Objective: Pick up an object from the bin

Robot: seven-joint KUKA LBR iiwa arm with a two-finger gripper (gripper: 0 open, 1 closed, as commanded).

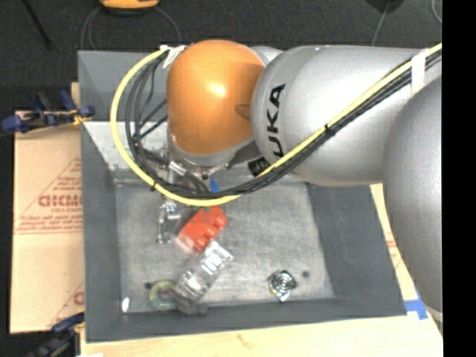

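Gripper (168, 220) largely hidden under orange cover (212, 99), grip state cannot be told | 1 red block (202, 227) just beside | 1 clear packet (204, 268) | 1 small metal piece (282, 282) | 1 greenish ring (159, 294), indistinct

A grey metal bin (297, 222) carries 5 small items on its floor: a red-orange block (202, 227) near the centre, a clear ribbed packet (206, 266) just below it, and a shiny metal piece (282, 283) well apart to the right. A dark ring (160, 294), possibly rubber, lies at the packet's lower-left end, near a white scrap (125, 303).
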